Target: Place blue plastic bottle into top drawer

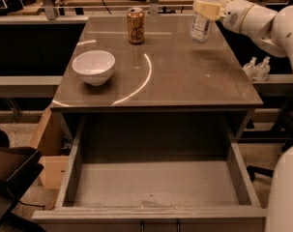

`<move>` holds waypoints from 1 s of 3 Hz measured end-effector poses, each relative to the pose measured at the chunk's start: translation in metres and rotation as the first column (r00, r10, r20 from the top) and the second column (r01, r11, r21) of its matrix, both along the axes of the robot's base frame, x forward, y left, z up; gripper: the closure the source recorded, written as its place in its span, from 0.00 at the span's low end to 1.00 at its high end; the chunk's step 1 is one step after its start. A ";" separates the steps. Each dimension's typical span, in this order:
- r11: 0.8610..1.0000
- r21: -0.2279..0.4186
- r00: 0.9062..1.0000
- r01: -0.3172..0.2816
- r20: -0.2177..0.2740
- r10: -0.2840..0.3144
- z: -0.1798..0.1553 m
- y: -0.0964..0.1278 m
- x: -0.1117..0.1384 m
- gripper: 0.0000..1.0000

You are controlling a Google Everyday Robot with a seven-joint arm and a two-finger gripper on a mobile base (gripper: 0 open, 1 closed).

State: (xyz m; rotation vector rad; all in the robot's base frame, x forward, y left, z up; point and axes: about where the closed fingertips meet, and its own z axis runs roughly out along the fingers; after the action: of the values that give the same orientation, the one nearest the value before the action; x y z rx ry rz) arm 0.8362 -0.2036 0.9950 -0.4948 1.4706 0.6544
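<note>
The blue plastic bottle [203, 22], clear and ribbed with a pale label, is at the far right of the grey tabletop [175, 76], lifted slightly off it. My gripper [207, 7] is shut on the bottle's upper part, with my white arm [262, 21] reaching in from the right. The top drawer [73, 170] is pulled open below the table's front edge, its flat grey bottom bare.
A gold-brown soda can [135, 25] stands at the far middle of the table. A white bowl [93, 66] sits at the left. Two small clear pump bottles [257, 67] stand to the right of the table. A light wooden box [49, 149] is at the left of the drawer.
</note>
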 end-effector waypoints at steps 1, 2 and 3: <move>1.000 -0.012 1.000 0.009 -0.012 -0.009 0.018 -0.022 -0.051 1.00; 1.000 -0.007 1.000 0.011 -0.027 -0.012 0.029 -0.035 -0.106 1.00; 0.999 0.016 0.999 0.028 -0.033 -0.028 0.038 -0.040 -0.164 1.00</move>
State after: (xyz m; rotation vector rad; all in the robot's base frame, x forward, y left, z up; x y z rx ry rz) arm 0.6719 -0.2440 1.0327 -0.4519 1.4995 0.6545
